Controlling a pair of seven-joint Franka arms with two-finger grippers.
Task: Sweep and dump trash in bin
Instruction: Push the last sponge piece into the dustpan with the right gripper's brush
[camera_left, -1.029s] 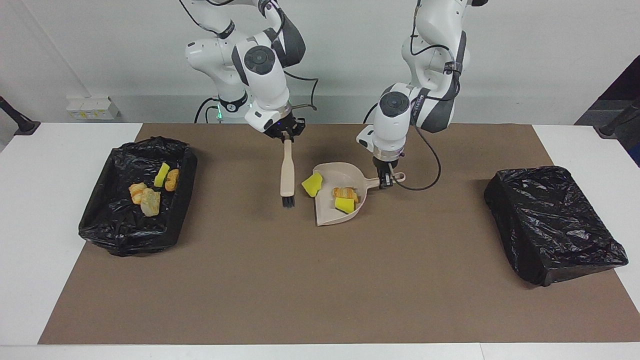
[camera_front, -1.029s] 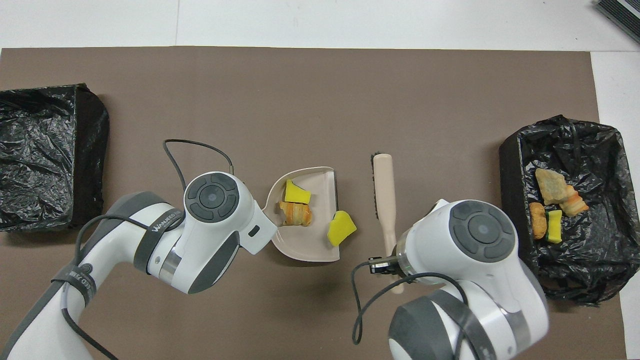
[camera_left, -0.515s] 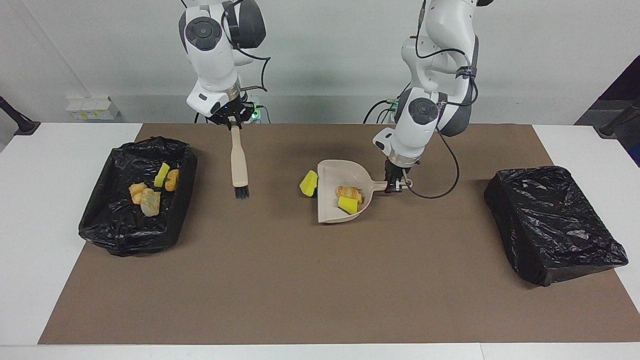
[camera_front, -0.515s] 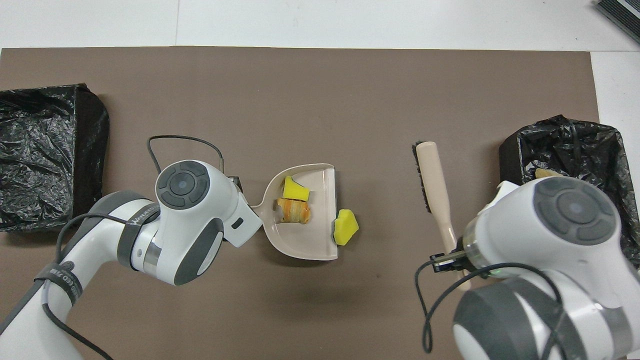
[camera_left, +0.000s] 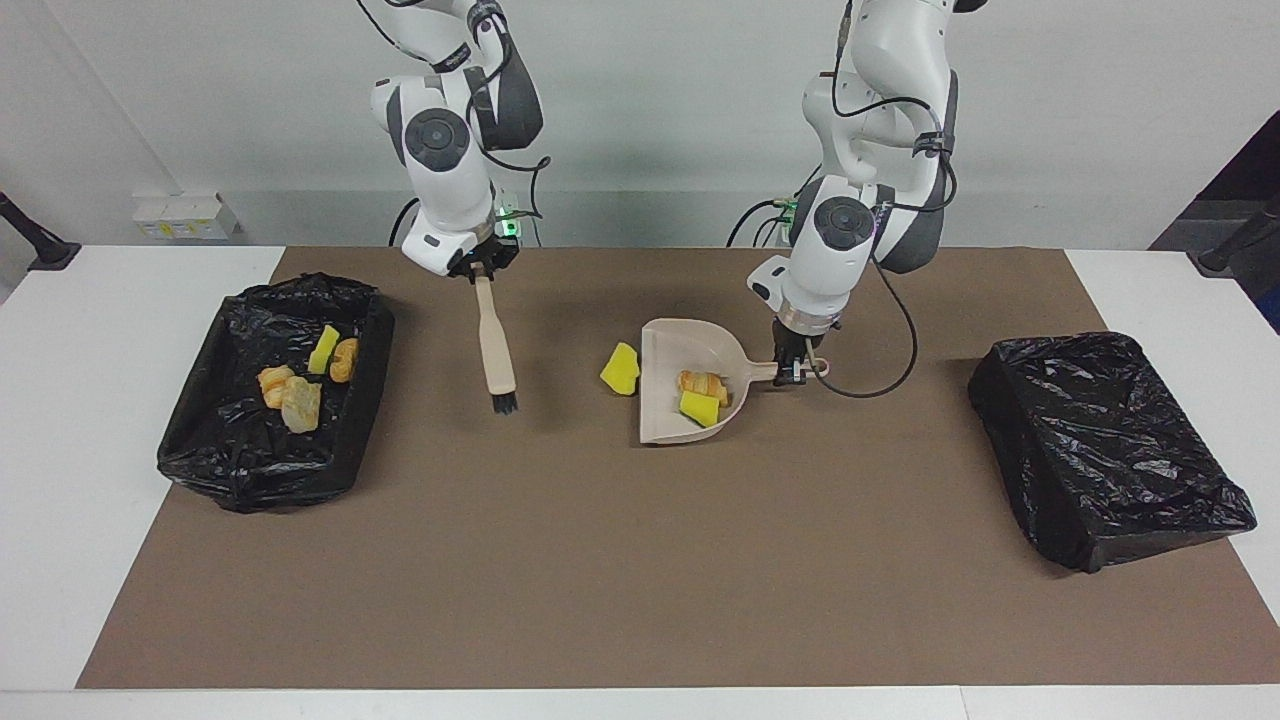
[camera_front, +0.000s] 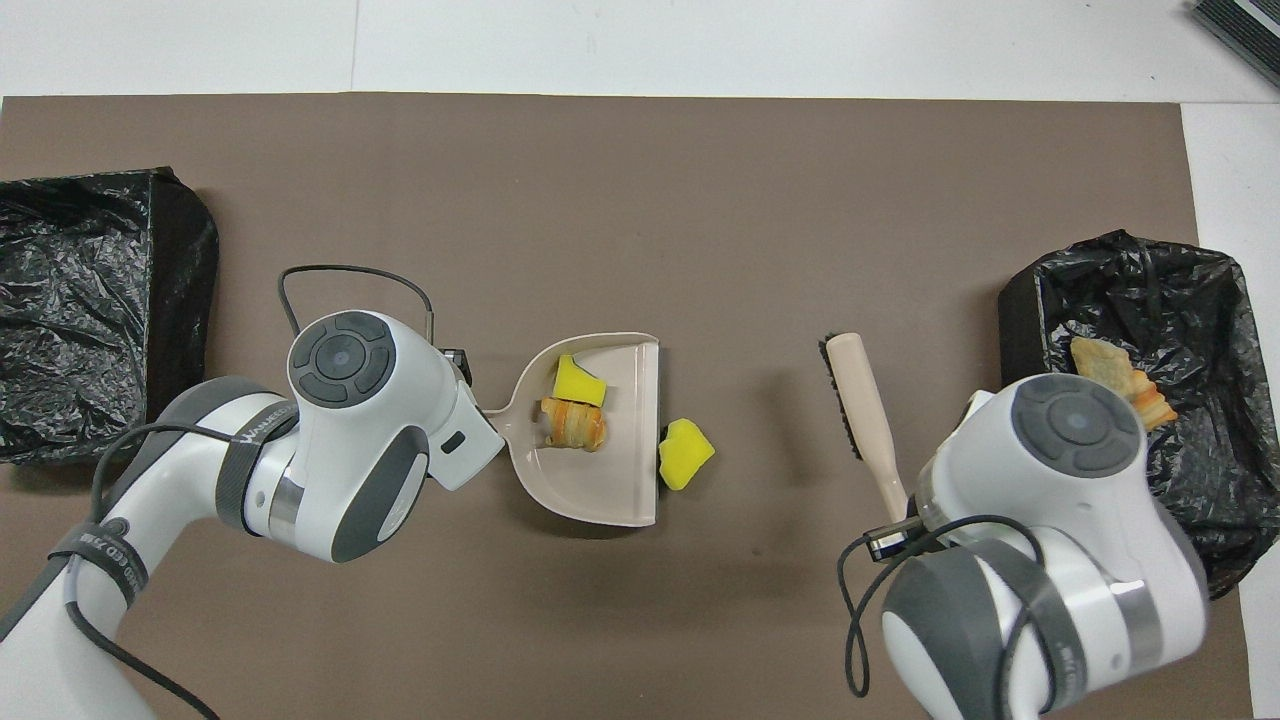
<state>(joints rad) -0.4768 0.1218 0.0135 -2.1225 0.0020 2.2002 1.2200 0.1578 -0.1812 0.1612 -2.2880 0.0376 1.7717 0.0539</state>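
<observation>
A beige dustpan (camera_left: 668, 425) (camera_front: 598, 495) lies on the brown mat, its mouth toward the right arm's end. My left gripper (camera_left: 795, 369) is shut on its handle. In the pan lie two pieces of trash, a tan-orange piece (camera_left: 702, 382) (camera_front: 572, 425) and a yellow sponge chunk (camera_left: 699, 408) (camera_front: 577, 380). Another yellow sponge (camera_left: 620, 368) (camera_front: 685, 455) sits on the mat just outside the pan's lip. My right gripper (camera_left: 482, 272) is shut on the handle of the beige brush (camera_left: 493, 345) (camera_front: 863, 405), which hangs tilted with its bristles (camera_left: 503, 403) low over the mat, between the pan and the bin (camera_left: 370, 330) (camera_front: 1020, 310).
The black-lined bin at the right arm's end holds several trash pieces (camera_left: 300, 385) (camera_front: 1110, 368). A second black-bagged box (camera_left: 1100, 430) (camera_front: 90, 300) stands at the left arm's end. The brown mat (camera_left: 640, 580) covers most of the white table.
My right gripper swung the brush away from the pan toward the bin. My left gripper drew the dustpan slightly toward its own end, leaving the sponge just off the lip.
</observation>
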